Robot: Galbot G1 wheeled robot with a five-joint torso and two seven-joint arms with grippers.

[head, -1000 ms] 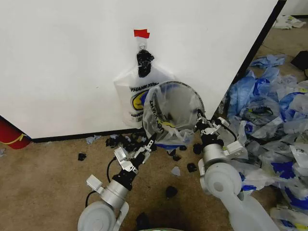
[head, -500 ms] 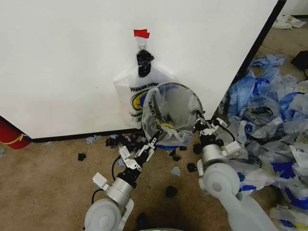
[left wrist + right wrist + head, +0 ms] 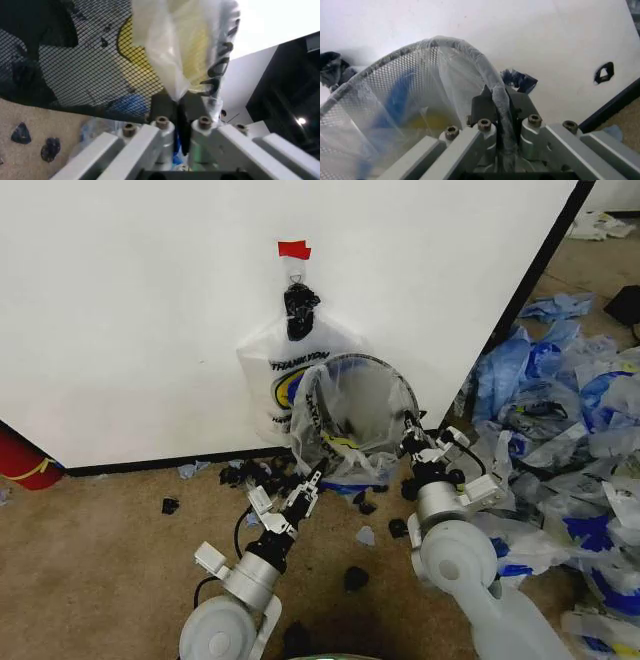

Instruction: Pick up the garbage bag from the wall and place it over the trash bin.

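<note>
Head view: your left gripper and right gripper each pinched garbage bag film, spreading mouth over trash bin rim, likely to seat it.

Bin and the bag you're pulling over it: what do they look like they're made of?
The trash bin looks like dark wire mesh, probably metal; a fine grid shows in its walls. The garbage bag looks like thin glossy plastic film, see-through and crinkled. The left gripper and right gripper pinch it at opposite sides.
</note>
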